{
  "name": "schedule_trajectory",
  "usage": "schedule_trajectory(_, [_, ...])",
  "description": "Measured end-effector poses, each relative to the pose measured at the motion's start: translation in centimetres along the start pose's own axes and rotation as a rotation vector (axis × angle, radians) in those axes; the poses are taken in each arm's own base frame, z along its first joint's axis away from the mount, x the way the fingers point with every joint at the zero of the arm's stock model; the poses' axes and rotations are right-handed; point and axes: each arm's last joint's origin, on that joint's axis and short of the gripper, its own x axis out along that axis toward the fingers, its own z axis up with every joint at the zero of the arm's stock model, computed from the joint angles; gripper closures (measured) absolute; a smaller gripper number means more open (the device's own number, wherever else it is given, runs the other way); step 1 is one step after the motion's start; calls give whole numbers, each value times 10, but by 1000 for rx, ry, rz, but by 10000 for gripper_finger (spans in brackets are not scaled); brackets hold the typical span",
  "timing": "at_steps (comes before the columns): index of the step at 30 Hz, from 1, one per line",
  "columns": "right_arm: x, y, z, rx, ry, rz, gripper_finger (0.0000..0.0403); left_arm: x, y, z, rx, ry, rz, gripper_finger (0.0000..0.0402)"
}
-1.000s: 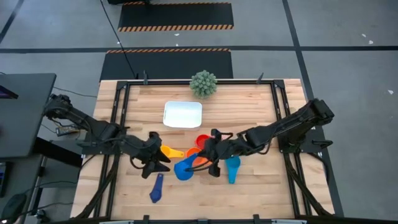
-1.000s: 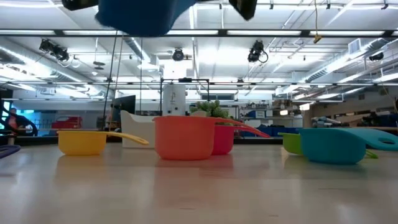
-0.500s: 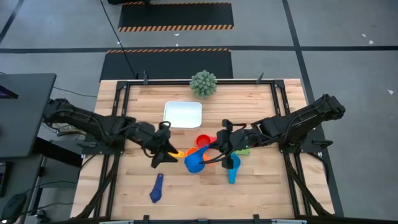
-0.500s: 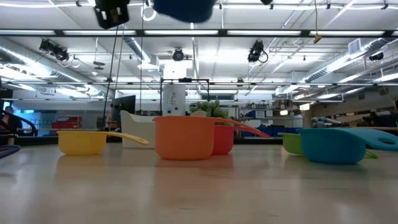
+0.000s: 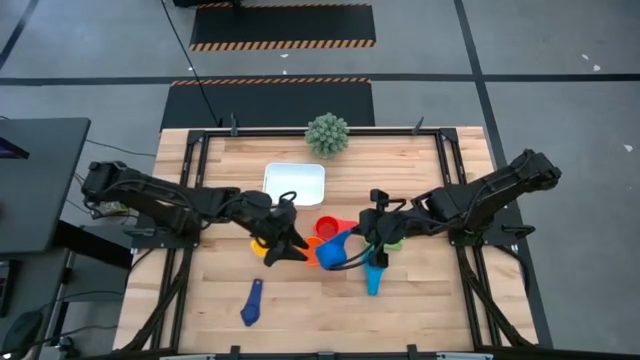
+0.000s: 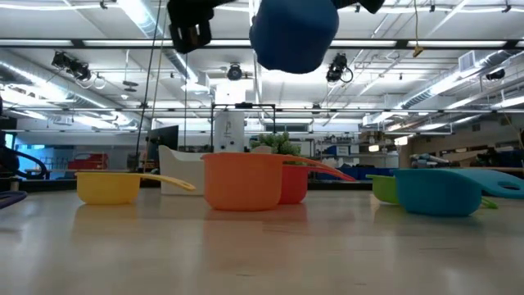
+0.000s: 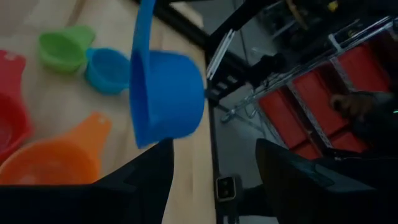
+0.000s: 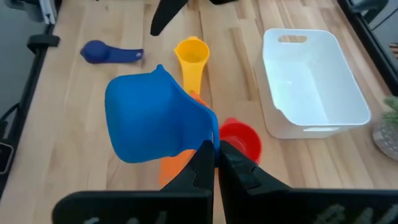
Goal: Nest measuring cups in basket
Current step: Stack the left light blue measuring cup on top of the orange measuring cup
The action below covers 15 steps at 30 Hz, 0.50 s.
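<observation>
My right gripper is shut on a blue measuring cup, held in the air above the cluster of cups. My left gripper hovers open just left of it, above the yellow cup; the blue cup shows beyond its fingers. The orange, red, green and light blue cups rest on the table on their bottoms. A navy cup lies apart, nearer the front. The white basket stands behind the cups with nothing in it. My right gripper pinches the blue cup's flat handle between its two shut fingers. The fingers slant down from the table's right side. The cup is lifted clear of the table and the other cups, tipped onto its side with the bowl hanging beyond the fingertips.
A spiky grey-green ball plant stands at the far edge behind the basket. Dark frame rails run along the table's left and right sides. Bare wood lies in front of the cups and left of the basket.
My right gripper has carried the blue cup up and toward the table's right and far side, over the orange and red cups; the cup has tipped further. My left gripper has moved toward the table's right, closing on the cluster of cups, still open.
</observation>
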Motion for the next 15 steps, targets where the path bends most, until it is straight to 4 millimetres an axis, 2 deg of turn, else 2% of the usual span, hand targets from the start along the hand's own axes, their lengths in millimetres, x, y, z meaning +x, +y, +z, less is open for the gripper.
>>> schedule_trajectory(8, [-19, -1, 5, 8, -79, 63, 392, 0, 4, 9, -28, -4, -80, 171])
schedule_trajectory(15, [-34, -7, 13, 33, -175, 83, 392, -2, -1, 18, -24, -52, -185, 171])
